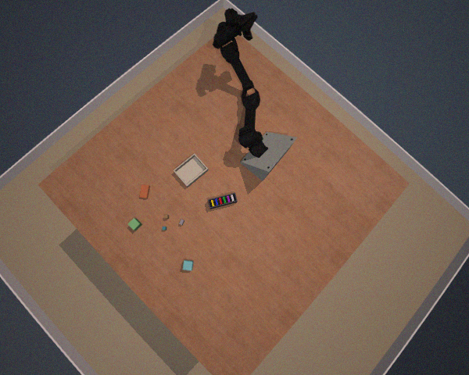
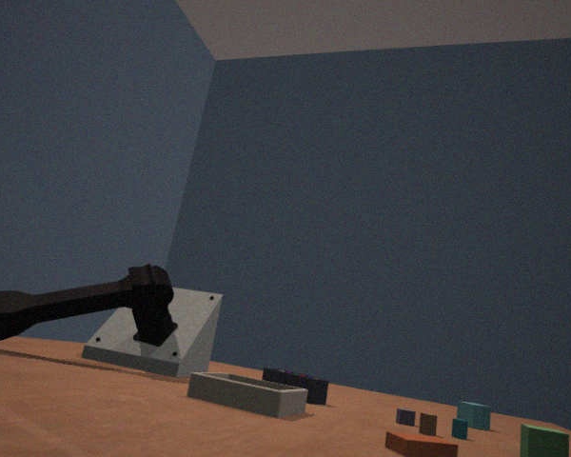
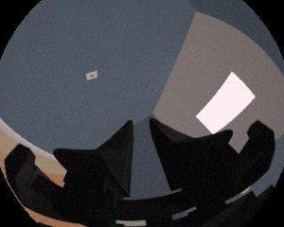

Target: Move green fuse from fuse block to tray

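Observation:
The green fuse (image 1: 224, 199) stands in the dark fuse block (image 1: 223, 205) (image 2: 317, 392), in a row with yellow, blue and red fuses on one side and purple and white ones on the other. The shallow pale tray (image 1: 190, 171) (image 2: 236, 394) stands near the block and is empty in the top view. My gripper (image 3: 141, 123) is slightly open, with a narrow gap and nothing between the fingers. It is at the far end of the stretched arm, at the top of the top view, well away from block and tray. The exterior view does not show it.
The arm's grey sloped base (image 1: 277, 147) (image 2: 194, 319) stands beyond the block and tray. An orange block (image 1: 144, 191) (image 2: 421, 445), a green block (image 1: 134, 224) (image 2: 543, 441), a light blue block (image 1: 187, 265) (image 2: 474, 416) and several small pieces lie on the other side.

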Action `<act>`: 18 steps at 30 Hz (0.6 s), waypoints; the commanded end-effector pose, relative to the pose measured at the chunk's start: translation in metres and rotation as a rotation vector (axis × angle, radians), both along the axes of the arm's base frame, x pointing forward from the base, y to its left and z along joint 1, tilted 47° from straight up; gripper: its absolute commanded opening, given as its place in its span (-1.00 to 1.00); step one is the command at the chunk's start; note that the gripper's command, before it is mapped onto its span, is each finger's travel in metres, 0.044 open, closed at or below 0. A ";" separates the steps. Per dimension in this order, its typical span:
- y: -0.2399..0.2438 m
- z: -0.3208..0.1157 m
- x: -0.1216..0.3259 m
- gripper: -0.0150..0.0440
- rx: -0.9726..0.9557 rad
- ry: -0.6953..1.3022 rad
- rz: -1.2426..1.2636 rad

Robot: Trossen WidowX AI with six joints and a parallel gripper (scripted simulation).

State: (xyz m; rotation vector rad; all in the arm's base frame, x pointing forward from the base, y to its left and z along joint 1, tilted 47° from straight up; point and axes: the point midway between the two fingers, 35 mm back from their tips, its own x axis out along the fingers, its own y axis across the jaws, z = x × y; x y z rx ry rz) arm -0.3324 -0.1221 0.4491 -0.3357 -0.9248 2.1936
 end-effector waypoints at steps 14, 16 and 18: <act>0.103 0.099 0.105 -0.25 -0.179 0.609 -0.104; 0.118 0.108 0.123 -0.25 -0.216 0.704 -0.119; 0.133 0.116 0.142 -0.25 -0.253 0.799 -0.135</act>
